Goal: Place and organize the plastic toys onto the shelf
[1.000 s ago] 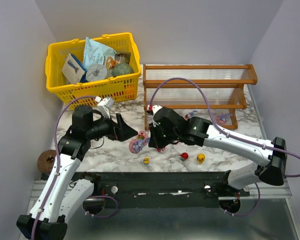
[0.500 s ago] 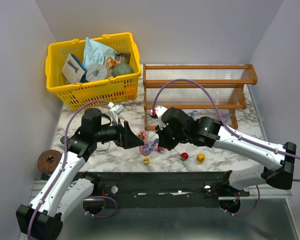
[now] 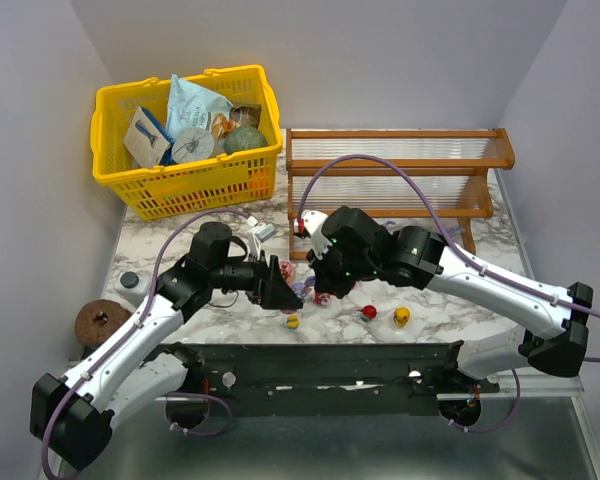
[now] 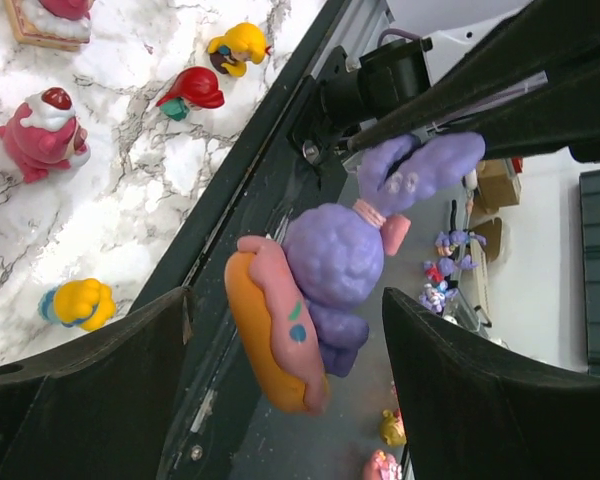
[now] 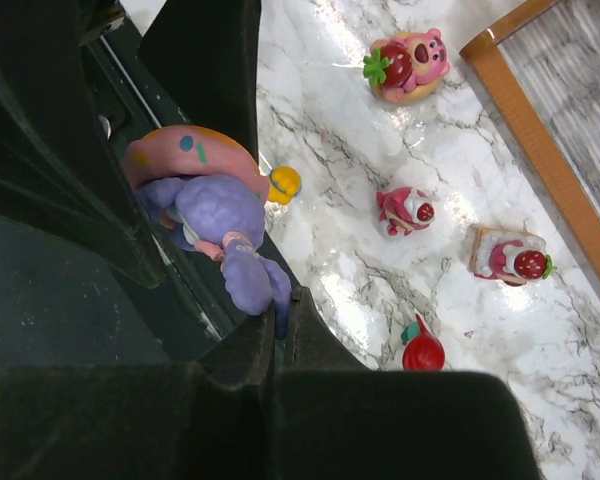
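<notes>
My right gripper (image 5: 280, 325) is shut on the ear of a purple bunny toy on a pink and orange ring (image 5: 215, 210) and holds it above the table's front edge; it also shows in the top view (image 3: 300, 289). My left gripper (image 4: 290, 400) is open, its fingers (image 4: 90, 390) on either side of this toy (image 4: 335, 260) with gaps. Several small toys lie on the marble: a pink bear (image 5: 410, 62), a pink one (image 5: 405, 210), a cake-like one (image 5: 508, 258), a red one (image 5: 423, 352), a yellow one (image 5: 284, 183). The wooden shelf (image 3: 395, 170) stands behind, its upper tiers bare.
A yellow basket (image 3: 108, 170) of packets and jars stands at the back left. A purple toy (image 3: 445, 238) lies at the right of the shelf's lowest tier. A small whitish jar (image 3: 129, 281) and a brown disc (image 3: 98, 322) are at the left. A black rail (image 3: 310, 365) runs along the front.
My left arm has swung right and its open jaws now stand round the purple toy. My right gripper has shifted slightly right with the toy in its grip.
</notes>
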Controlling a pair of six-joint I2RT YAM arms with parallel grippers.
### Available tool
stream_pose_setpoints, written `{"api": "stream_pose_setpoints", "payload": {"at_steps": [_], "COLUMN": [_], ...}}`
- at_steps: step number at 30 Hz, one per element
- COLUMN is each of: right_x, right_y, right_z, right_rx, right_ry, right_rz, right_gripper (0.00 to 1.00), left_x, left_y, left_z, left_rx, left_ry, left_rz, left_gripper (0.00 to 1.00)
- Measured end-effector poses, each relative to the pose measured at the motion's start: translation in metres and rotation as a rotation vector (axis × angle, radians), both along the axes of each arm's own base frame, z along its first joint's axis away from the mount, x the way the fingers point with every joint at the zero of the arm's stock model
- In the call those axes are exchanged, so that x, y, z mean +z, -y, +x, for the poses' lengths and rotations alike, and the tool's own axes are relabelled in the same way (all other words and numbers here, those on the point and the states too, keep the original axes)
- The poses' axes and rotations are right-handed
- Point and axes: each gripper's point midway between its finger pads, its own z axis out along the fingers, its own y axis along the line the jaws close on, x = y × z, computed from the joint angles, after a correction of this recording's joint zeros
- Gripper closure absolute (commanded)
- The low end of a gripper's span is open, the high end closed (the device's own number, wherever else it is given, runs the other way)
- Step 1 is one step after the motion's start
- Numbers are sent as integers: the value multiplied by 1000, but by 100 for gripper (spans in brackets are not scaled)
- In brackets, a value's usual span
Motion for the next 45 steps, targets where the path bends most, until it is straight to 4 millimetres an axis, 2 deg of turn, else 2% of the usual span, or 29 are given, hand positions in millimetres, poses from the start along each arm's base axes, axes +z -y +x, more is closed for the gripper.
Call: {"api": "stream_pose_setpoints", "payload": {"at_steps": [4,5,7,8,10,11,13,14,15,16,19,20,22,23,26,30,34,37,41,45], "right_x": [-4,-5,-6,-7,-8,-9,-9,-9,-9,-9,-9,-9,-5,-2,12,41,60,52,35,22], "right_y": [1,2,4,4,6,7,8,9,8,9,8,8,7,6,6,13,21,18,1,-17], "right_z": [-3,-3,-3,-3,-1,0,0,0,0,1,2,3,6,8,13,20,27,32,43,59], "right_rx": [27,31,36,37,33,28,21,18,12,4,-26,-40,-75,-89,-142,-265,-422,-511,-576,-632], "right_ry": [-8,-7,-4,-4,-1,0,-1,-1,-2,-3,-9,-11,-10,-4,16,46,35,-2,-34,-34], "right_rz": [-19,-24,-32,-37,-46,-50,-56,-58,-56,-55,-51,-48,-27,-13,44,157,308,393,424,430], "right_gripper": [99,99,99,99,99,99,99,99,98,97,73,43,22,9,3,4,12,18,29,31], "left_x": [-6,-7,-9,-10,-10,-11,-12,-12,-12,-12,-12,-12,-12,-13,-12,-8,-4,-3,-2,9], "left_y": [2,2,2,3,5,6,7,7,7,7,8,8,8,8,7,4,1,1,1,1], "left_z": [6,7,8,9,9,9,9,9,9,9,12,13,18,22,33,50,68,79,89,95], "left_rx": [16,16,15,9,-2,-8,-13,-15,-15,-14,-4,4,32,52,121,230,357,440,519,561], "left_ry": [-8,-8,-12,-11,-13,-7,-11,-4,-4,0,7,11,17,22,34,55,57,41,9,5], "left_rz": [18,22,28,30,33,34,38,39,40,41,44,44,51,56,67,73,46,-4,-53,-107], "left_gripper": [26,35,45,54,62,72,80,93,98,100,100,100,100,100,100,100,100,100,100,100]}}
